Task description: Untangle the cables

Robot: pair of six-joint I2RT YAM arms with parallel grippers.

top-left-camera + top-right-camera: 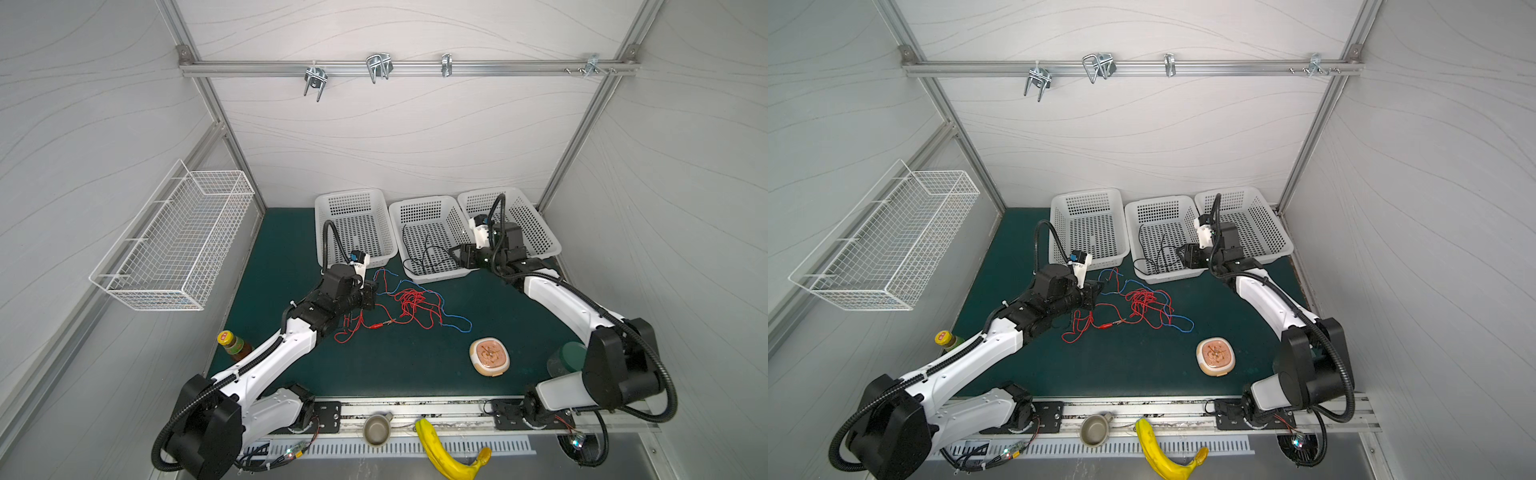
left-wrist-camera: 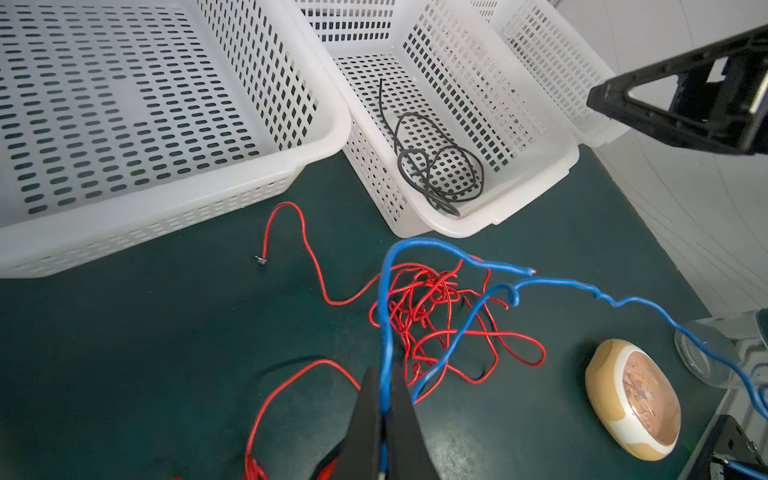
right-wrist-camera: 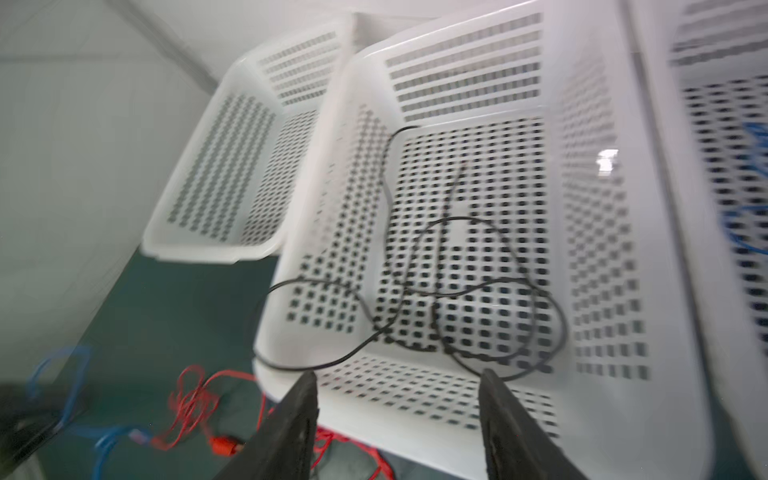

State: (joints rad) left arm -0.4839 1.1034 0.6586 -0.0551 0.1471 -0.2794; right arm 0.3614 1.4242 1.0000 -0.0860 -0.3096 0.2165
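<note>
Red cables point(image 1: 411, 303) lie tangled on the green mat point(image 1: 374, 370), near the middle basket point(image 3: 602, 436). Left gripper point(image 2: 384, 409): jaws pinched on a blue cable point(image 2: 384, 332) rising from the tangle. Right gripper point(image 3: 397, 376): jaws wide apart, holding nothing, at that basket. Black cable point(image 3: 457, 291) lies coiled inside it, one loop over the rim.

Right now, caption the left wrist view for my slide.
Untangling: left fingers shut on blue cable over red tangle; black cable in a basket.

Overhead stereo looks down; close wrist views share middle basket point(image 2: 540, 183).
</note>
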